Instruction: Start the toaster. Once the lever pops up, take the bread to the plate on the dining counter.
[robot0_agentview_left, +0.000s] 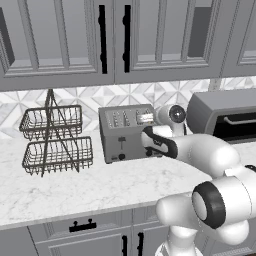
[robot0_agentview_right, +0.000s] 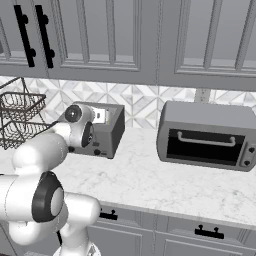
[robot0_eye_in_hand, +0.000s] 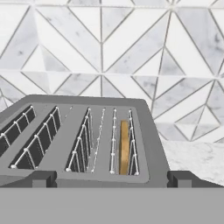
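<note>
Toaster (robot0_agentview_left: 125, 132) on the marble desk (robot0_agentview_left: 90, 185), close to the tiled wall (robot0_eye_in_hand: 131, 52), front with lever and knobs facing the room. Bread (robot0_eye_in_hand: 124, 148) standing on edge, down in the rightmost slot as seen in the hand view, top edge below the slot rim. Other three slots showing bare wire guides.

Tool (robot0_eye_in_hand: 111, 178) poised at the toaster's front upper edge, looking down along its top; fingers (robot0_eye_in_hand: 43, 178) spread wide apart, one tip at each side of the two right-hand slots, gripping nothing. Contact with the toaster body: cannot tell. Arm reaching forward across the toaster's right front part in the left base view, wrist covering its left front in the right base view.

Two-tier wire basket (robot0_agentview_left: 55, 140) on the desk left of the toaster, apart from it. Toaster oven (robot0_agentview_right: 207, 136) on the desk to the right, well apart, door closed with a handle across the dark glass. Grey wall cabinets (robot0_agentview_right: 125, 40) with dark handles above; grey drawers under the desk edge.
</note>
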